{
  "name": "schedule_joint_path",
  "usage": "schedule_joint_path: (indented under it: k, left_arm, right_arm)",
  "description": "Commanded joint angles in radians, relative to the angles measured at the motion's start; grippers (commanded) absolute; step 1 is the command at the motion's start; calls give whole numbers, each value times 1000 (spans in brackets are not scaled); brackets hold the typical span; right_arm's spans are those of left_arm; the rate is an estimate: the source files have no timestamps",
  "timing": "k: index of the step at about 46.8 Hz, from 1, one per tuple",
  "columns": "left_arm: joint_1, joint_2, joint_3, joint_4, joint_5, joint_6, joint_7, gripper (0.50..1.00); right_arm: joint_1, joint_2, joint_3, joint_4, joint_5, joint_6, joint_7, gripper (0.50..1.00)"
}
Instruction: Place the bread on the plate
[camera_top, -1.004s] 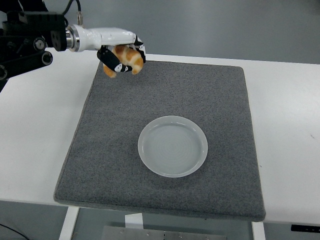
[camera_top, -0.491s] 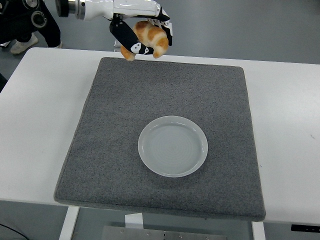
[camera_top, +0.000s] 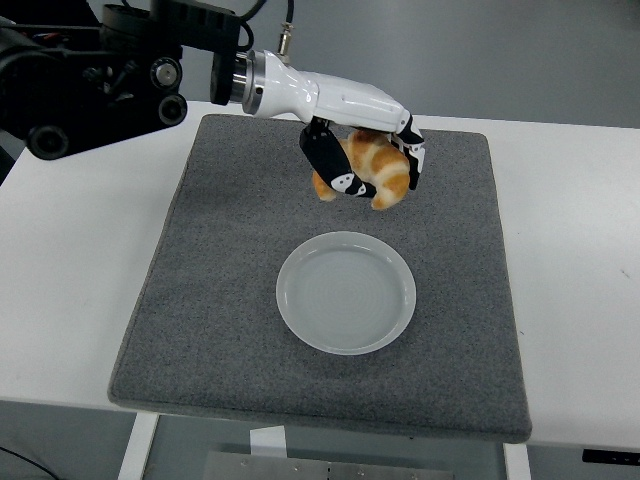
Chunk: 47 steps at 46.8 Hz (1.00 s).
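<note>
My left hand (camera_top: 365, 165), fingers clamped round the bread (camera_top: 368, 170), hangs beyond the plate (camera_top: 345, 292); releasing here risks missing it.

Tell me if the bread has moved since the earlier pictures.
Yes. The left hand carried the bread right and nearer, from the mat's far-left corner toward the plate.

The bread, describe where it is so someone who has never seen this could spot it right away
On the white table lies a grey mat with a pale round plate. Above the plate's far side, the left hand grips the bread, the only golden-brown thing here.
</note>
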Motion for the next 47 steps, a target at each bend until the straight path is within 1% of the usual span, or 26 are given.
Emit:
schedule_joint_path:
  k: [1, 6, 28, 40, 47]
  left_arm:
    - [37, -27, 1, 2, 41, 0, 0, 500]
    - [77, -51, 7, 2, 75, -1, 0, 500]
    - [207, -51, 17, 8, 224, -1, 2, 500]
    - [232, -51, 17, 25, 279, 3, 2, 500]
    - [241, -53, 17, 42, 285, 5, 6, 500]
  right_arm:
    - [-1, 0, 0, 0, 0, 0, 0, 952]
    - [-1, 0, 0, 0, 0, 0, 0, 952]
    - [1, 0, 0, 0, 0, 0, 0, 952]
    - [1, 0, 0, 0, 0, 0, 0, 952]
    - [-1, 0, 0, 0, 0, 0, 0, 952]
